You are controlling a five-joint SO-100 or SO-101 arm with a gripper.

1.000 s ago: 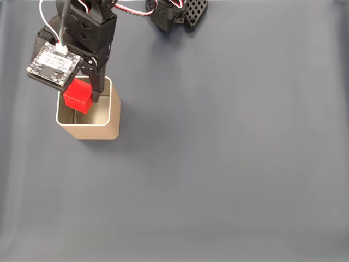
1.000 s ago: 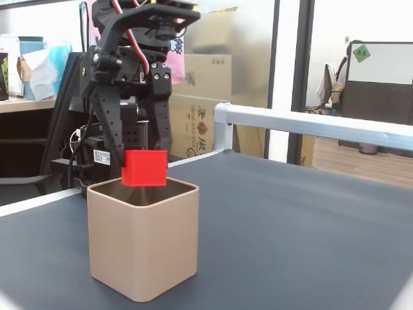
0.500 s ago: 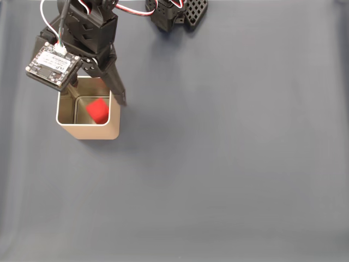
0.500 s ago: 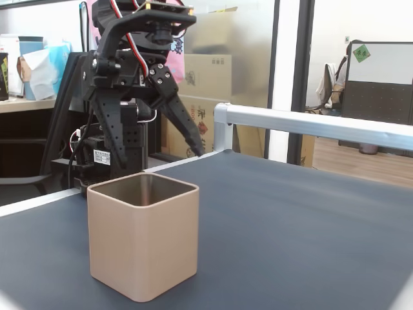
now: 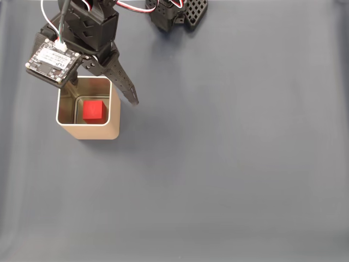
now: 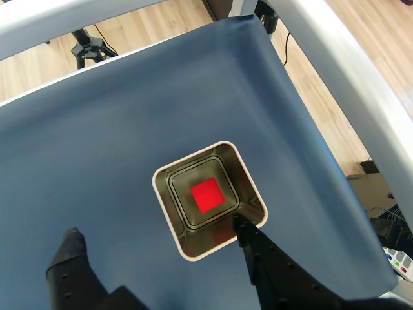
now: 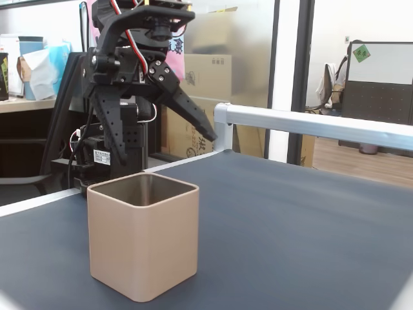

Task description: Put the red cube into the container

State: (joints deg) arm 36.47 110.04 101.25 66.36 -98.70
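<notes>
The red cube [image 5: 94, 110] lies flat on the shiny floor of the container [image 5: 87, 134], a beige-gold square tin standing at the mat's left. From the wrist view, the red cube [image 6: 206, 196] sits in the middle of the container [image 6: 162, 210], seen straight down. My gripper [image 5: 101, 97] hangs above the tin's far rim, open wide and holding nothing. One finger [image 5: 126, 90] reaches out past the tin's right side. In the side-on fixed view the gripper [image 7: 166, 150] is clearly above and behind the container [image 7: 143, 245].
The dark blue mat [image 5: 229, 164] spreads bare to the right and front of the tin. A black servo part [image 5: 174, 13] lies at the mat's top edge. A metal rail [image 7: 310, 123] borders the table's far side, and the mat's edge [image 6: 322, 168] runs close to the tin.
A second ago the gripper held the red cube over the tin's mouth. It opened, the cube dropped inside and settled flat, and the jaws have spread wider since.
</notes>
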